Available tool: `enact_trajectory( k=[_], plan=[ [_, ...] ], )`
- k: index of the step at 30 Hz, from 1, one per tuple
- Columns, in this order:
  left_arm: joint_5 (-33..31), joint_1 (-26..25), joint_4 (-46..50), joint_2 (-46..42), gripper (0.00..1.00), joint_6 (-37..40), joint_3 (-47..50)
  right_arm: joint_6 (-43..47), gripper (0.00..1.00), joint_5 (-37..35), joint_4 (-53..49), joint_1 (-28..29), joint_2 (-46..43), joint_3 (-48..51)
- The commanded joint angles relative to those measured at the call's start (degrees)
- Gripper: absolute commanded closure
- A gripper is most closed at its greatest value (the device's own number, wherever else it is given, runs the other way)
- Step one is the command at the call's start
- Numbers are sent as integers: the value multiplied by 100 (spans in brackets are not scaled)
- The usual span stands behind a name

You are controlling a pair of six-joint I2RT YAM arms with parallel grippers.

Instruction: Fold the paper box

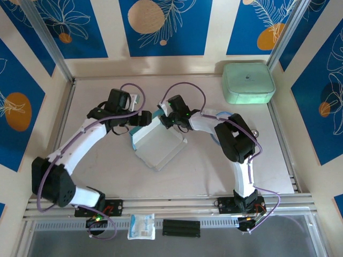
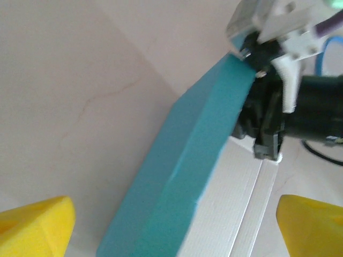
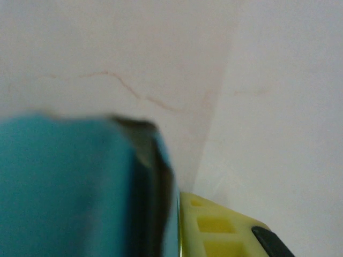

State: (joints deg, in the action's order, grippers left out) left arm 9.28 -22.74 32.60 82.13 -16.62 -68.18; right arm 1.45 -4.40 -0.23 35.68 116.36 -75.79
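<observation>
The paper box (image 1: 159,145) lies in the middle of the table, whitish inside up, with a light blue flap (image 1: 156,114) raised at its far edge. In the left wrist view that blue flap (image 2: 187,176) stands up beside the white creased panel (image 2: 236,203). My left gripper (image 2: 174,225) is open, its yellow fingertips (image 2: 37,225) far apart on either side of the flap without touching it. My right gripper (image 1: 164,115) pinches the flap's far end from the right. In the right wrist view the blue card (image 3: 69,187) lies pressed against a yellow finger (image 3: 220,230).
A mint-green rounded case (image 1: 248,82) sits at the back right corner. A small white packet (image 1: 141,225) and a black strip (image 1: 181,227) lie on the near rail by the arm bases. Aluminium frame posts border the table's sides.
</observation>
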Motion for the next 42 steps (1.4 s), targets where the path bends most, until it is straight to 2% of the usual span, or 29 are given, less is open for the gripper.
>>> enact_trajectory(
  k=[1,7,11,18,20,21,25,26,29,32,34,37,39,40,41,42],
  plan=[
    [715,58,328,435,6,269,-336,31,84,562,-440,-45,-143,148],
    [785,98,270,881,33,410,-479,66,81,772,-451,-67,-247,169],
    [825,103,188,928,36,372,-442,92,81,656,-330,-87,-328,294],
    [944,103,130,880,38,364,-382,-93,94,562,-7,-180,-401,459],
    [1040,96,27,766,37,301,-329,-39,96,572,44,-158,-446,501],
    [1087,103,-42,659,33,272,-292,13,98,556,26,-150,-492,517],
    [990,103,-177,-96,7,119,-213,436,100,441,-270,-169,-906,598],
    [898,104,-177,-339,3,78,-207,596,100,456,-337,-191,-1049,646],
    [751,103,-353,-1219,1,10,-49,1458,100,728,-883,-247,-1678,738],
    [518,124,-307,-1927,2,-5,112,3141,100,849,-2298,-260,-2381,404],
    [198,160,12,-2191,2,-79,103,4343,100,239,-3666,-142,-2596,-202],
    [-48,217,246,-2394,2,-207,214,5313,100,-787,-5583,16,-2422,-1421],
    [-41,252,325,-2431,3,-283,283,6059,100,-1874,-6621,254,-2145,-1895],
    [-28,261,358,-2445,3,-301,309,6506,100,-2623,-6620,343,-2085,-1729],
    [-12,264,374,-2449,3,-319,338,6770,100,-3025,-6385,365,-2062,-1579],
    [4,270,374,-2475,3,-362,388,6897,100,-3122,-6265,361,-1976,-1593]
  ],
)
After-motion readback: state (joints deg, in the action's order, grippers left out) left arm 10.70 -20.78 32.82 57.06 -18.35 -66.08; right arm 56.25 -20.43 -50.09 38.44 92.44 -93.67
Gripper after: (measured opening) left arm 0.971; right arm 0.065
